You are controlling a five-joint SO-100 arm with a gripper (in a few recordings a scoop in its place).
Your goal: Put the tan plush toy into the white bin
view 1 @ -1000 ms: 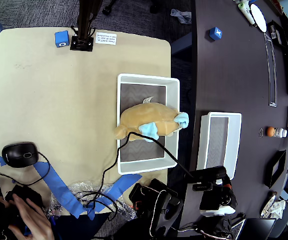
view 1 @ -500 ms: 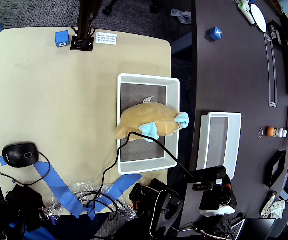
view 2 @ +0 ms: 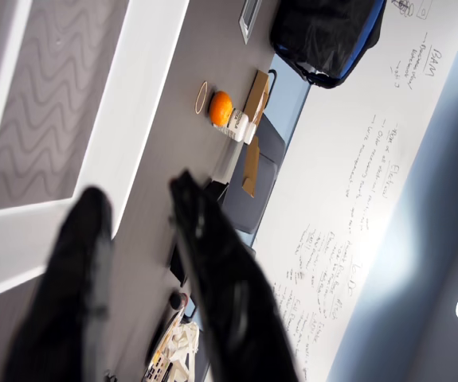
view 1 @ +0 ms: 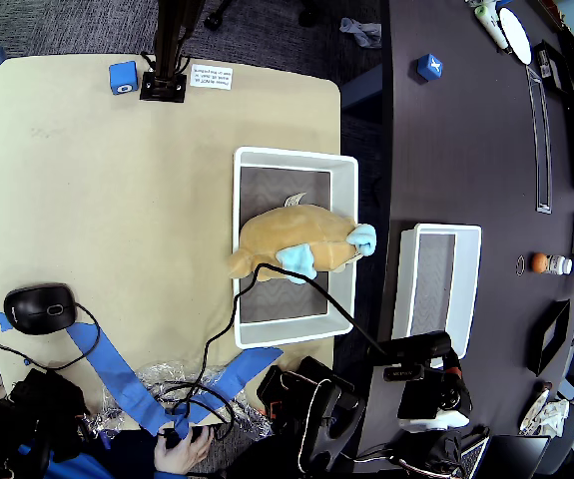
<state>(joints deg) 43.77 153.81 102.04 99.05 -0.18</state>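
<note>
Where the overhead view looks down on the tan bench (view 1: 97, 200), the tan plush toy (view 1: 291, 239) lies inside the white bin (view 1: 345, 200) (one end over the left wall). Wrist view: claw (view 2: 137, 208) empty, fingers apart w/ a narrow gap, near a smaller bin (view 2: 145, 72).

In the overhead view the tan plush toy (view 1: 291, 242) fills the middle of the white bin (view 1: 344, 205), leaving bare floor at both ends. A black cable (view 1: 267, 271) crosses the bin's near wall.
</note>
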